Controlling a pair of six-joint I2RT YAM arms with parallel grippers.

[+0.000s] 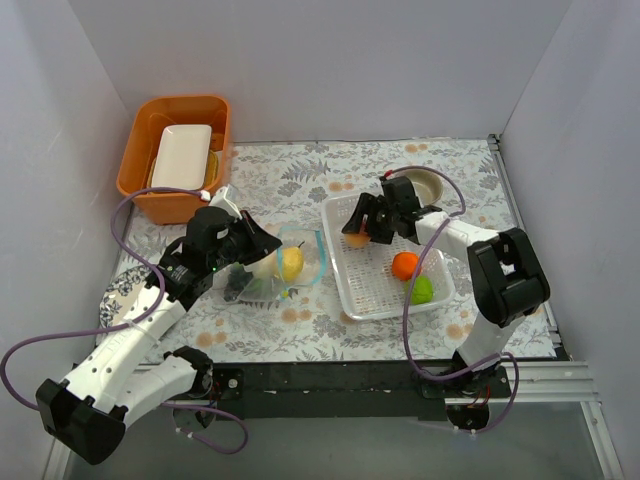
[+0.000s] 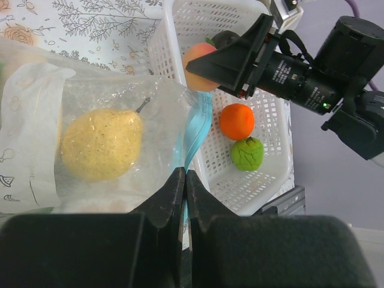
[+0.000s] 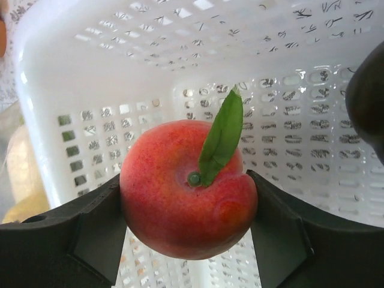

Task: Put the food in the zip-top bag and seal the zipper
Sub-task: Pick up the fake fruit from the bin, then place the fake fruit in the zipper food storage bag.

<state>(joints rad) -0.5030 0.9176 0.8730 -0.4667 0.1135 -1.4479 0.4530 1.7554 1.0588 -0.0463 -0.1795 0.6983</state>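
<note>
My left gripper (image 1: pixel 264 242) (image 2: pixel 185 175) is shut on the edge of the zip-top bag (image 1: pixel 300 262) (image 2: pixel 108 96), right by the teal zipper (image 2: pixel 199 127). A yellow fruit (image 1: pixel 291 263) (image 2: pixel 102 144) lies inside the bag with darker pieces beside it. In the white basket (image 1: pixel 395 312) (image 3: pixel 120 72), my right gripper (image 1: pixel 357 236) (image 3: pixel 187 201) has its fingers against both sides of a red peach (image 3: pixel 186 192) (image 2: pixel 201 60) with a green leaf. An orange (image 1: pixel 405 265) (image 2: pixel 236 121) and a green piece (image 1: pixel 422 290) (image 2: pixel 247 153) lie in the basket too.
An orange bin (image 1: pixel 140 185) holding a white tray stands at the back left. A small bowl (image 1: pixel 427 185) sits behind the basket. A patterned plate (image 1: pixel 118 300) lies at the left edge. White walls enclose the table on three sides.
</note>
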